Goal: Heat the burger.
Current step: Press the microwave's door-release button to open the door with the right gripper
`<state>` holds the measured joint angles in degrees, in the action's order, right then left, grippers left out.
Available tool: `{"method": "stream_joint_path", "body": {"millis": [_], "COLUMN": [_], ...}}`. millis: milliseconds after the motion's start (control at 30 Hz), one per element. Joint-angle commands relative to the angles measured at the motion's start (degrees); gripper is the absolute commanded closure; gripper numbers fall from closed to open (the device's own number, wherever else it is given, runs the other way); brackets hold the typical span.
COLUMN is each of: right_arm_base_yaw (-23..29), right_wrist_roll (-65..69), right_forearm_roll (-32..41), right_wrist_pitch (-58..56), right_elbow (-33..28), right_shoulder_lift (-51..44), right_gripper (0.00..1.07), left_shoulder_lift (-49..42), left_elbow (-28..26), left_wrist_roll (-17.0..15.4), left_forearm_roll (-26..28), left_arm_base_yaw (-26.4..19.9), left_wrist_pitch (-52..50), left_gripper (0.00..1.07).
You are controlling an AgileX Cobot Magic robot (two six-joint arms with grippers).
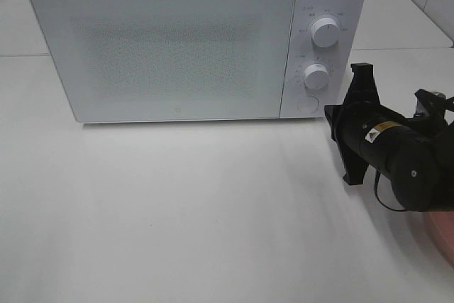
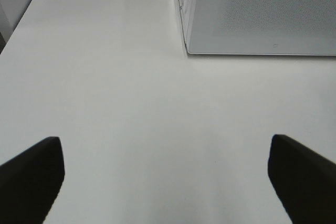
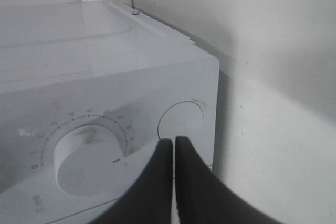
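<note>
The microwave [image 1: 177, 47] stands at the back of the desk [image 1: 177, 211] with its door [image 1: 170, 51] closed. The window in the door is pale and dotted, and I cannot see through it what is inside. At the near right corner of the high view there is an edge of a pink plate [image 1: 443, 235], partly behind my right arm [image 1: 397, 150]. What lies on the plate does not show.

The burger is not visible in any view, so I cannot tell where it lies relative to my jaws.

My right jaws are clenched, the two dark fingers [image 3: 157, 182] pressed flat together with nothing between them. Their tips are at the lower edge of the round button [image 3: 181, 121] on the control panel, just beside the lower knob [image 3: 86, 158]. I cannot tell whether they touch the button. My left jaws are released and wide apart, the fingers [image 2: 31, 171] over bare desk, well apart from the left front corner of the microwave.

The high view shows the whole front with the upper knob [image 1: 325, 32], but it does not show my left jaws. Only the right wrist view shows the red mark on the lower knob and the numbers around it.
</note>
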<state>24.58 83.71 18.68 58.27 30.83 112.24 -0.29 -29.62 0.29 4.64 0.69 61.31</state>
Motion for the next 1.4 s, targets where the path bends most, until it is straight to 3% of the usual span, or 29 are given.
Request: {"method": "stream_joint_path", "body": {"millis": [33, 1167, 1400], "right_arm_base_yaw": [-0.4, -2.1, -2.1], "right_wrist_roll": [0.3, -0.1, -2.6], "right_forearm_roll": [-1.6, -2.3, 0.5], "right_wrist_pitch": [-0.6, -2.0, 4.9], "right_elbow": [1.4, 13.3, 13.8], "right_shoulder_lift": [0.9, 10.0, 10.0], "right_gripper": [1.07, 1.07, 1.07], "left_shoulder_lift": [-0.9, -0.9, -0.9], "left_elbow": [0.0, 0.0, 0.0], "left_wrist_roll": [0.1, 0.1, 0.1], "left_forearm_roll": [0.3, 0.3, 0.3], "left_arm_base_yaw": [0.3, 0.3, 0.3], "left_wrist_pitch": [0.0, 0.0, 0.0], "left_gripper": [0.09, 0.09, 0.09]}}
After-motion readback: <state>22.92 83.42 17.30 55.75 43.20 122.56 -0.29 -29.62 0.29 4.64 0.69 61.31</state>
